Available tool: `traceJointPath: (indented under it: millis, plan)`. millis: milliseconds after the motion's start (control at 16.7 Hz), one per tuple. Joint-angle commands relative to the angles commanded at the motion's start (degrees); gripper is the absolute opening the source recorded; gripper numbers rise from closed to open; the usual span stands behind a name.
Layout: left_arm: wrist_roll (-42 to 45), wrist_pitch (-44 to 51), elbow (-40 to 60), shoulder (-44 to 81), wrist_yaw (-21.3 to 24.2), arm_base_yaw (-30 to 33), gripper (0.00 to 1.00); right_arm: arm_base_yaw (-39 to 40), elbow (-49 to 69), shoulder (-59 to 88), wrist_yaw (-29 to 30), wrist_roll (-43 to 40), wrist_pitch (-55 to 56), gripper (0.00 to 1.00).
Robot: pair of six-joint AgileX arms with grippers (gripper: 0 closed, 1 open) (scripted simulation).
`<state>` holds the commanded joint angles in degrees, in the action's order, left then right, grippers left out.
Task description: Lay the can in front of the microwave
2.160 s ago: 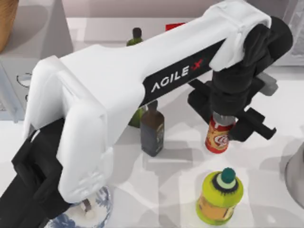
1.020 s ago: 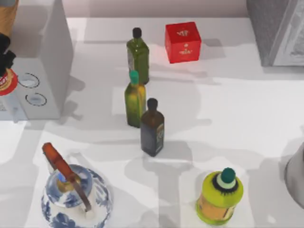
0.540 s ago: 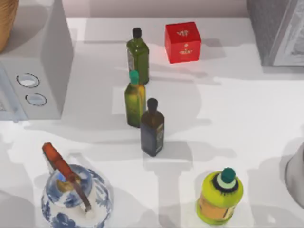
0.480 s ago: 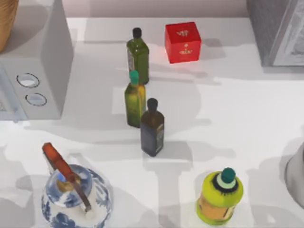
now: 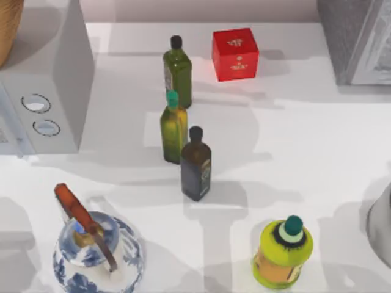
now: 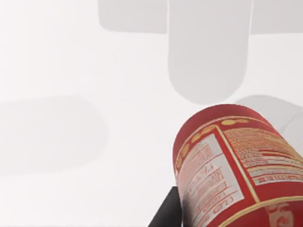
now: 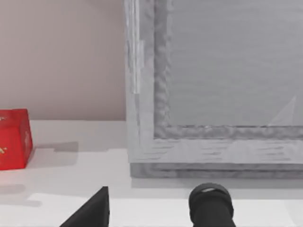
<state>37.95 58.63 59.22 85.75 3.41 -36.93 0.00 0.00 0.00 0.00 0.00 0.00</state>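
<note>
- Where to find the can point(image 6: 227, 156)?
- Up close in the left wrist view, hanging tilted over bare white tabletop point(image 6: 71, 71), printed label toward the camera. No visible contact with the surface.
- Held how?
- Clamped in the left gripper point(image 6: 222, 215), by the look of it. One dark finger point(image 6: 164, 215) pressed against the can's side, the opposite one hidden behind the red body. Closed to the can's width, nothing else in the grip.
- Why tilted rather than upright?
- Probably to suit "lay": easier to set down on its side from a slant. A judgement only.
- And the microwave point(image 5: 61, 73)?
- At the top view's left edge, two round dials point(image 5: 36, 104) facing the open strip of table ahead of it. Likely the reason for carrying the can out that way, well clear of the green bottles point(image 5: 177, 70), the dark bottle point(image 5: 196, 165), the yellow-green bottle point(image 5: 281, 253) and the blue-and-white teapot point(image 5: 98, 253).
- Directly in front of the dials already?
- Cannot tell. Just bare table and soft shadows around the can.
- And the right gripper point(image 7: 149, 210)?
- Parked facing the speckled grey appliance point(image 7: 213, 85), with the red box point(image 7: 12, 137) off to one side. Open or closed, impossible to say.
- Any risk?
- Rolling, once released on its side. Better to let go low and gently.
</note>
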Motion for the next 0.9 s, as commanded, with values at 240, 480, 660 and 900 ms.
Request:
traceJointPath:
  millis: [240,480,660,900]
  plan:
    - [0.03,-0.39,-0.29,0.02,-0.07,0.17,0.00,0.00,0.00,0.00,0.00,0.00,0.00,1.00]
    - [-0.03,-1.74,-1.23,0.46,-0.01,0.06,0.00,0.00,0.00,0.00,0.00,0.00,0.00,1.00]
    - [-0.03,-1.90,-1.36,0.54,0.00,0.04,0.00,0.00,0.00,0.00,0.00,0.00,0.00,1.00]
    - [-0.03,-1.90,-1.36,0.54,0.00,0.04,0.23,0.00,0.00,0.00,0.00,0.00,0.00,1.00]
